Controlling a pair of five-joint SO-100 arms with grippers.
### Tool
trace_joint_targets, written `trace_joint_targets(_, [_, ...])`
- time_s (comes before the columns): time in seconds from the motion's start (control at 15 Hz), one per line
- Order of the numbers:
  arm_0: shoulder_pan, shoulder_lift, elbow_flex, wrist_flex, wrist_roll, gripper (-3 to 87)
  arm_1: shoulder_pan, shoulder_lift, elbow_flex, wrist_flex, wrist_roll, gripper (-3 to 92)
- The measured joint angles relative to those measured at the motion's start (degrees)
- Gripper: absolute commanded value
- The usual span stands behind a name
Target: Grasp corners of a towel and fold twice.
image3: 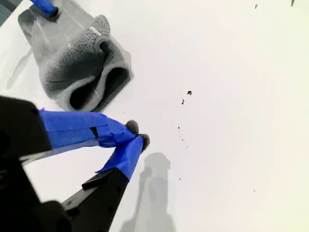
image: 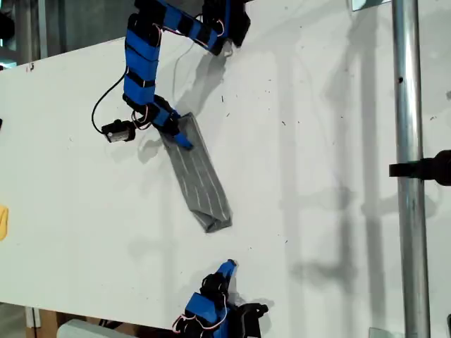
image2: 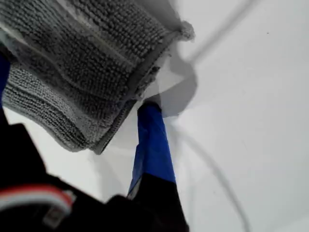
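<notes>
Your towel [image: 197,179] lies on the white table [image: 317,176] as a long narrow grey strip with pale stripes running down its length, folded over on itself. In the second wrist view its near end [image3: 89,82] bulges into two soft open loops of layered pile. In the first wrist view the stacked layers and their hemmed edges [image2: 140,82] are plain, with one small corner [image2: 186,31] poking out.

Around the towel you have bare table on every side. A metal pole [image: 409,169] stands well apart from the towel, toward the exterior view's right.

My first gripper [image: 180,134] sits at the towel's far end; one blue finger [image2: 152,140] shows just beside the folded edge, but you cannot tell whether its jaws are closed or what they hold. My second gripper [image3: 137,135] hovers near the looped end, apart from the cloth, its blue tips pressed together on nothing.
</notes>
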Motion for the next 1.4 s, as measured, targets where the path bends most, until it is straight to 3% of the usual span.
trace_joint_targets(0.13, [0.00, 0.00, 0.00, 0.00, 0.00, -2.6, -3.60, -3.25, -4.39, 0.00, 2.64, 42.3])
trace_joint_targets(0.2, [0.00, 0.00, 0.00, 0.00, 0.00, -2.7, -5.36, -4.92, -6.77, 0.62, 3.69, 31.6])
trace_joint_targets(0.27, [0.00, 0.00, 0.00, 0.00, 0.00, -2.7, -7.03, -5.89, -8.53, 0.79, 4.92, 3.8])
trace_joint_targets(0.33, [0.00, 0.00, 0.00, 0.00, 0.00, -2.7, -8.61, -6.24, -9.14, 0.70, 6.06, -0.2])
trace_joint_targets(0.47, [0.00, 0.00, 0.00, 0.00, 0.00, -2.7, -10.46, -6.42, -9.49, 1.23, 8.70, -0.2])
trace_joint_targets(0.73, [-0.18, 0.00, 0.00, 0.00, 0.00, -2.7, -10.37, 3.69, -4.22, 15.03, 10.63, -0.2])
trace_joint_targets(1.07, [-0.18, 0.00, 0.00, 0.00, 0.97, -2.7, -13.27, 29.71, -4.31, 49.66, 26.02, -0.2])
trace_joint_targets(1.2, [-0.18, 0.00, 0.00, 0.00, 0.97, -2.7, -19.25, 26.98, -10.63, 49.75, 30.06, -0.2])
trace_joint_targets(1.4, [-0.18, 0.00, 0.00, 0.00, 0.97, -2.7, -25.31, 6.77, -17.58, 43.59, 30.23, -0.2])
